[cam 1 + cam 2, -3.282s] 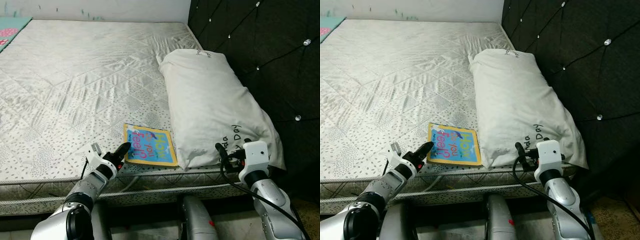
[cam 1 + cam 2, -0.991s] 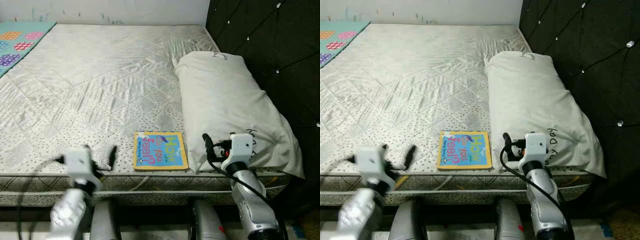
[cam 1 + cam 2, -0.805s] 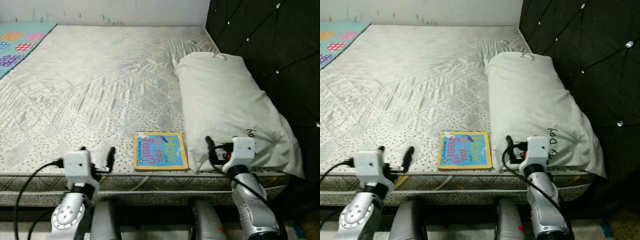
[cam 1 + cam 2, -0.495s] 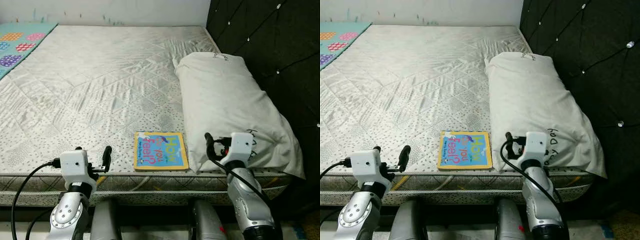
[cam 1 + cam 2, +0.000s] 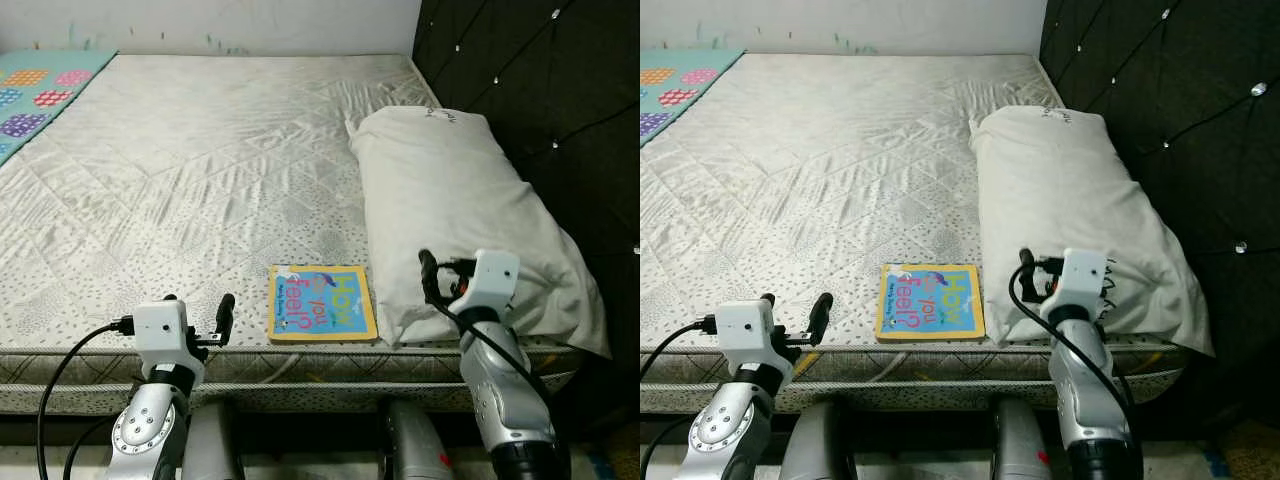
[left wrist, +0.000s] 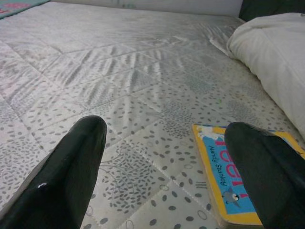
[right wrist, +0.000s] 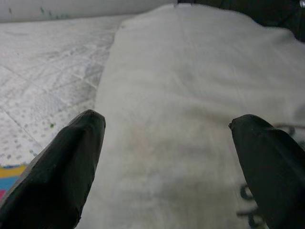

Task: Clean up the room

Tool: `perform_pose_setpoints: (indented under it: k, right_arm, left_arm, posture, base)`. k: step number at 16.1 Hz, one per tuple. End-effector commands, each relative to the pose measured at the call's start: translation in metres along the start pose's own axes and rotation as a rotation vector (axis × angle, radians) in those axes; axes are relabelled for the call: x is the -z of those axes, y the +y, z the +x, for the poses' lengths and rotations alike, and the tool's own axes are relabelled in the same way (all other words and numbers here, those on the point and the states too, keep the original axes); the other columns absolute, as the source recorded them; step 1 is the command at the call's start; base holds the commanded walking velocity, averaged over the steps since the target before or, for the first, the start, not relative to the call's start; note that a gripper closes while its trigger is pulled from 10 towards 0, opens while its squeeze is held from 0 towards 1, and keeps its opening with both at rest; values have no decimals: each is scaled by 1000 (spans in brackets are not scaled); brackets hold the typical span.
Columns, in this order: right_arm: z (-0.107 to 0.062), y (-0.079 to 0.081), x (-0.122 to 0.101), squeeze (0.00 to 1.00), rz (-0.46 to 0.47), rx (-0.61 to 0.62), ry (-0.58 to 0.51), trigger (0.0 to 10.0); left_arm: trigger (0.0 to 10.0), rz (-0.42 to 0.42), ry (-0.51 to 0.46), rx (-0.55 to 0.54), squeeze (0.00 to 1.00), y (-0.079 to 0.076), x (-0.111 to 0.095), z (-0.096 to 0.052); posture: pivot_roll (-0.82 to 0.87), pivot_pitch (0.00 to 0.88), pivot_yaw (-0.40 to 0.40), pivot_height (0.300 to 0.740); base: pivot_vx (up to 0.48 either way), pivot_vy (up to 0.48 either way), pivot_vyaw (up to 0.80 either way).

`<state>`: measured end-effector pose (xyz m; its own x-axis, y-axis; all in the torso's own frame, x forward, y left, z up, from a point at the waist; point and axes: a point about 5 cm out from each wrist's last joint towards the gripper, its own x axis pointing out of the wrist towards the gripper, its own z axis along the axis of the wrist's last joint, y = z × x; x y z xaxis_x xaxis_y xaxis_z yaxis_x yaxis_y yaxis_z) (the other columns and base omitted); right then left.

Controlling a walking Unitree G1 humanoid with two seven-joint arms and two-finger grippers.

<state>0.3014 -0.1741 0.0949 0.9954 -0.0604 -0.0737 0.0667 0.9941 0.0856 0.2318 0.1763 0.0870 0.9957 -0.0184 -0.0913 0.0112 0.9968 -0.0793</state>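
Observation:
A colourful picture book (image 5: 321, 302) lies flat on the grey quilted mattress (image 5: 200, 150), close to its front edge. A white pillow (image 5: 460, 210) lies lengthwise just to the right of the book. My left gripper (image 5: 197, 303) is open and empty, low over the front edge a little left of the book. In the left wrist view the book (image 6: 238, 176) sits ahead by one finger. My right gripper (image 5: 445, 275) is open at the pillow's near end, and the pillow (image 7: 181, 71) spans the space between its fingers.
A black tufted headboard (image 5: 530, 80) rises along the right side behind the pillow. A patterned play mat (image 5: 40, 85) lies at the far left corner. A white wall (image 5: 250, 20) closes the far end. The mattress's front edge (image 5: 300, 362) runs just below both grippers.
The view has shifted. My left gripper has turned from pointing at the book to facing forward, then crept right. My right gripper has risen slightly against the pillow's end.

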Motion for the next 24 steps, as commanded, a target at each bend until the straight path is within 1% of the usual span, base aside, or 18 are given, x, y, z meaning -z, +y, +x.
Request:
perform_pose_setpoints:
  k: [1,3,4,10,13,16,22,23,24]
  right_arm:
    - [1,1,-6,0,0,-10,-15,10000]
    - [1,1,-7,0,-1,-12,-15,10000]
    - [0,0,-7,0,4,-7,-13,10000]
    - [-1,-2,-7,0,5,1,-11,10000]
    - [-1,-2,-7,0,3,4,-10,10000]
    - [-1,-6,-6,0,-7,12,-8,10000]
    - [-1,-9,-6,0,-15,23,-9,10000]
    - [-1,-10,-6,0,-17,25,-8,10000]
    - [-1,-11,-6,0,-25,28,-11,10000]
  left_arm:
    - [10000,4,10,-2,0,1,1,1]
    - [10000,0,12,0,0,-1,3,0]
    - [10000,-3,13,14,0,-5,3,0]
    - [10000,-2,5,20,0,-6,0,4]
    - [10000,-2,3,22,0,-7,0,5]
    - [10000,0,0,25,0,-8,-1,7]
    - [10000,1,-12,37,0,-12,-3,10]
    - [10000,-15,-6,30,0,-13,-2,10]
    - [10000,-55,16,13,0,-12,1,9]
  posture:
    - [-81,0,-14,599]
    - [-84,0,-12,609]
    - [-86,0,-8,624]
    - [-86,0,-3,684]
    - [-88,0,-1,704]
    - [-90,0,1,739]
    - [-93,0,2,740]
    - [-94,0,0,740]
    - [-94,0,0,740]
  base:
    - [0,0,0]
    - [0,0,0]
    - [0,0,0]
    - [0,0,0]
    - [0,0,0]
    - [0,0,0]
    - [0,0,0]
    - [0,0,0]
    - [0,0,0]
